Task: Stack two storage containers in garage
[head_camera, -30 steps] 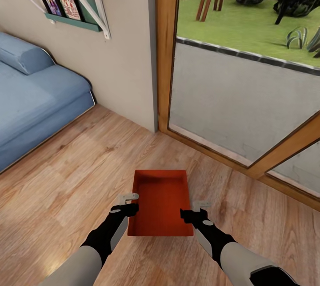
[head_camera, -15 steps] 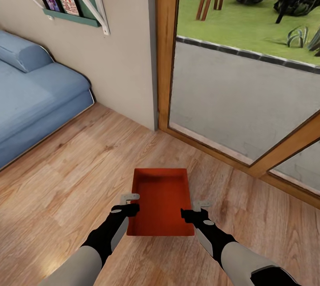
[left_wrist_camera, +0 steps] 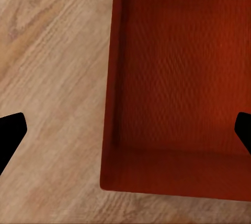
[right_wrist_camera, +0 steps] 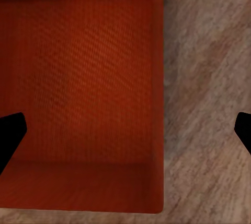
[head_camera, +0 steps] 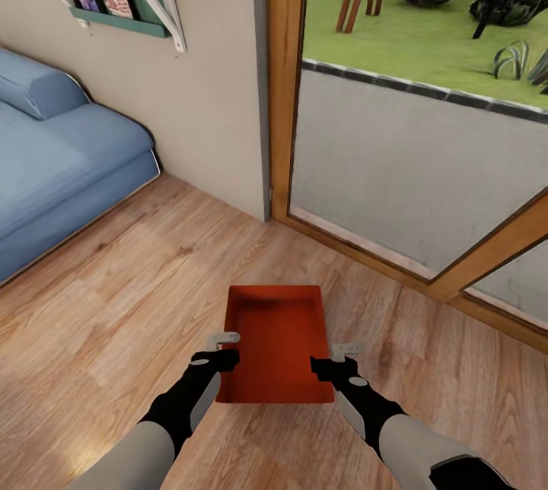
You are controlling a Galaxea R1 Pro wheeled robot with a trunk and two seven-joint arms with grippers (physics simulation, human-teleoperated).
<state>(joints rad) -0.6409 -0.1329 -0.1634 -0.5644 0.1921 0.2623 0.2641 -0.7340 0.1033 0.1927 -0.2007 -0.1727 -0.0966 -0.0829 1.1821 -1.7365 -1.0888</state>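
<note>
now bin [head_camera: 275, 345] is not yet held, between left gripper [head_camera: 222, 348] and right gripper [head_camera: 336, 360], each spread wide over a side wall. stiff, light, maybe slippery; best pinched at rims.

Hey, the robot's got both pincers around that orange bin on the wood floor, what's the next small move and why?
Probably close both pincers onto the side walls. The left pincer and right pincer each straddle a long wall of the storage container, fingers wide apart in both wrist views, so nothing grips it yet. It seems to rest on the wood floor.
</note>
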